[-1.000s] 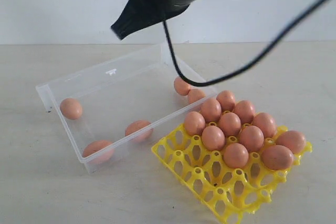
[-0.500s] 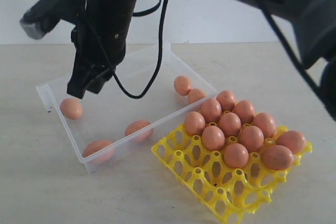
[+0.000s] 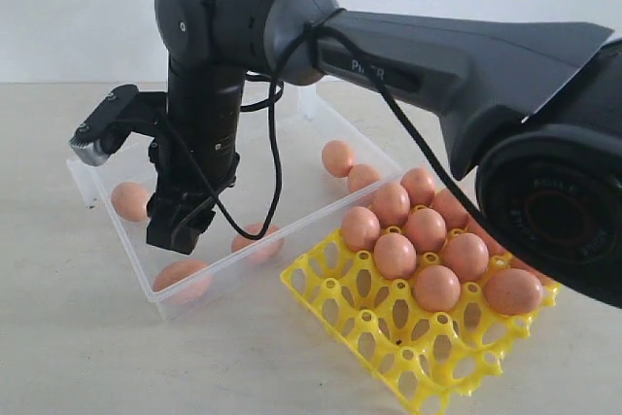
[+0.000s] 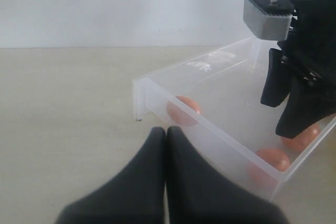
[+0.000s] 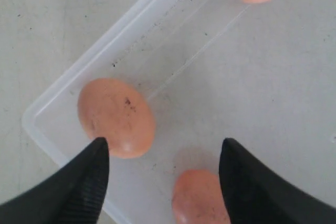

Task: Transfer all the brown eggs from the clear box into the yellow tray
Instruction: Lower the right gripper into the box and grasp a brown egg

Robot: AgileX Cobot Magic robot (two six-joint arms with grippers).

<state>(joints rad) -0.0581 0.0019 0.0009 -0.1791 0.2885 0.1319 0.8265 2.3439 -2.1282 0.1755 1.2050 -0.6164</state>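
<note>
While the right gripper (image 3: 180, 232) hangs jaws-wide over the clear box (image 3: 306, 225), five brown eggs (image 3: 131, 201) sit in it, the rest in the yellow tray (image 3: 364, 320). Left gripper (image 4: 166, 132) is pinched shut, empty. Next, guessing: centre on one egg, drop, squeeze gently.

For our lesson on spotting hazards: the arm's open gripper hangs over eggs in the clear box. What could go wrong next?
1. The right gripper hangs open over two brown eggs lying close together; a finger may strike one instead of straddling it.
2. It works close to a corner of the clear box, whose wall it might catch and shove.
</note>
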